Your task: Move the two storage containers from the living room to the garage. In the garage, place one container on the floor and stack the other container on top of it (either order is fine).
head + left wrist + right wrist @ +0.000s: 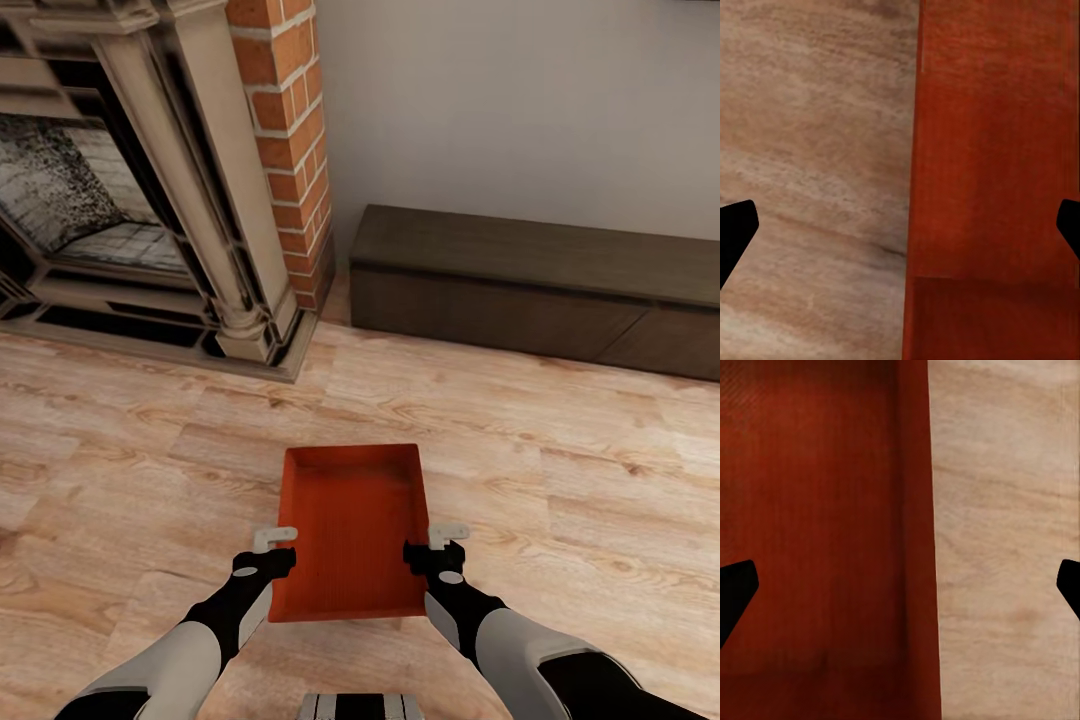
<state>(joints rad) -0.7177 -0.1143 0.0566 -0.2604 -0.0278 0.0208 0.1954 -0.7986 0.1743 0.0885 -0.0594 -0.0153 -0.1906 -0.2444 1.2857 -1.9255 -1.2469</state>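
An orange-red rectangular open-top plastic storage bin (352,530) sits over the light wood-plank floor (140,440) of the living room, directly ahead of the robot and between its two arms. Its long axis runs from near to far, one short end toward the robot and the other pointing away toward the long dark low wooden bench (540,285) against the pale wall on the far right. The mouth faces up, and the finely ribbed inside holds nothing that can be seen. The left gripper (275,545) is at the bin's left long wall and the right gripper (440,540) at its right long wall, both toward the near end. In the left wrist view the bin's wall (916,187) passes between the two dark fingertips (735,229), one over the floor and one over the bin's inside, so the jaws stand spread across that wall; whether the pads press on it cannot be told. The right wrist view shows the same straddle, the wall (916,547) running between the fingertips (735,592) there too, contact likewise unclear. On the far left stands the ornate stone fireplace (130,190), with the red brick chimney column (285,130) just to its right.
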